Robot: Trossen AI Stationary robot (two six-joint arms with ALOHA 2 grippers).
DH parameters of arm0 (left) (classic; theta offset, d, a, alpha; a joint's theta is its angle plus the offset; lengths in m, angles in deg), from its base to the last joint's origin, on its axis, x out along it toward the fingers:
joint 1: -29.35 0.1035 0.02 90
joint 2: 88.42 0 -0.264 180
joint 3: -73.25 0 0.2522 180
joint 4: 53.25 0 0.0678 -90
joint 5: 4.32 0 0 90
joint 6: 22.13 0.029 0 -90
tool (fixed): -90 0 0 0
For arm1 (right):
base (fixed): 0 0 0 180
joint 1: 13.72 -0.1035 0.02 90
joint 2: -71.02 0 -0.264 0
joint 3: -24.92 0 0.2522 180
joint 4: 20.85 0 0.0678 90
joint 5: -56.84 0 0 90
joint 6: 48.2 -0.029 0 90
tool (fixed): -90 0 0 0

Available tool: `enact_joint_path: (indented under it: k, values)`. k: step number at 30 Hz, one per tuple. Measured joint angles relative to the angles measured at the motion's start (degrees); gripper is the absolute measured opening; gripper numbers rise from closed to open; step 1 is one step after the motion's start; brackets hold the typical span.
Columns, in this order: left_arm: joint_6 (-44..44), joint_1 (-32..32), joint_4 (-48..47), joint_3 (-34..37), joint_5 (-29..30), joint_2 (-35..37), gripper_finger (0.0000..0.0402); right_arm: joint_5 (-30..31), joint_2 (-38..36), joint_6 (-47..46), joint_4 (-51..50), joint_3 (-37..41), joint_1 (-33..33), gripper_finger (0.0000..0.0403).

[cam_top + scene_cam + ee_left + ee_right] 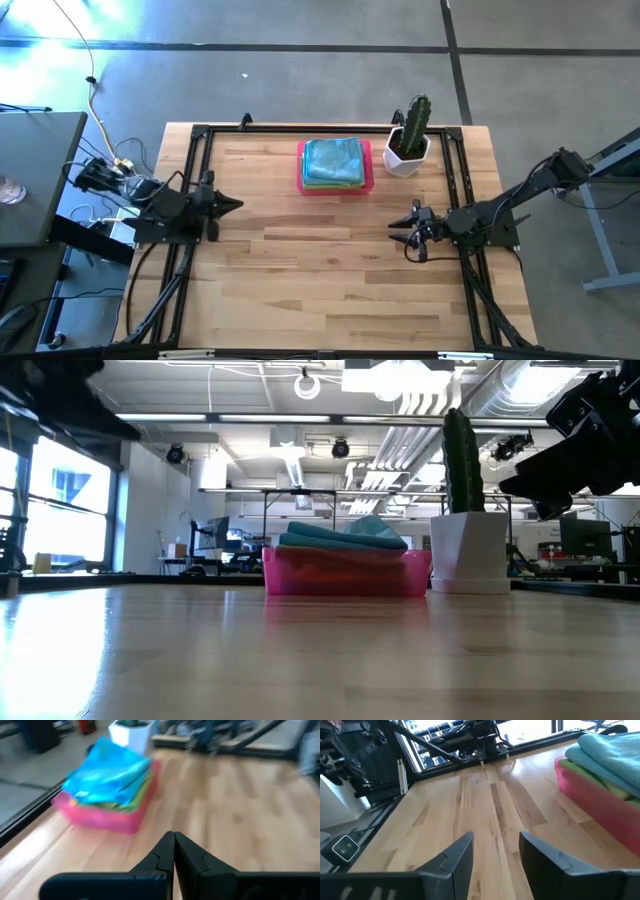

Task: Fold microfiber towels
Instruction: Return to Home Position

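Observation:
A stack of folded microfiber towels (335, 160), light blue on top with lime green below, lies in a pink tray (367, 183) at the table's far middle. The stack also shows in the low view (345, 535), the left wrist view (107, 772) and the right wrist view (612, 750). My left gripper (238, 205) is shut and empty above the table's left side. My right gripper (395, 228) is open and empty above the table's right side. Both are apart from the tray.
A potted cactus in a white pot (408, 140) stands just right of the tray at the far edge. A black metal frame (300, 128) runs along the table's far, left and right edges. Bare wooden tabletop (320, 270) lies between the grippers and the near edge.

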Motion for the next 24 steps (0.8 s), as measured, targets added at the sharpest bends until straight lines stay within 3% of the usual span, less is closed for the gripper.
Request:
enact_joint_path:
  k: [12, 15, 24]
  values:
    - [0.0, 16.8, -0.2, 12.1, 0.0, 5.1, 0.0000, 0.0, -0.1, -0.2, -0.1, 0.0, 0.0, 0.0149]
    - [0.1, 20.0, 3.7, 11.7, -1.1, 6.0, 0.0000, 0.0, -1.0, 0.1, -0.5, 0.0, 0.0, 0.0149]
    - [0.0, 27.2, 3.8, 11.8, -1.1, 10.4, 0.0000, 0.0, -9.8, -0.2, -5.8, 0.0, 0.0, 0.0149]
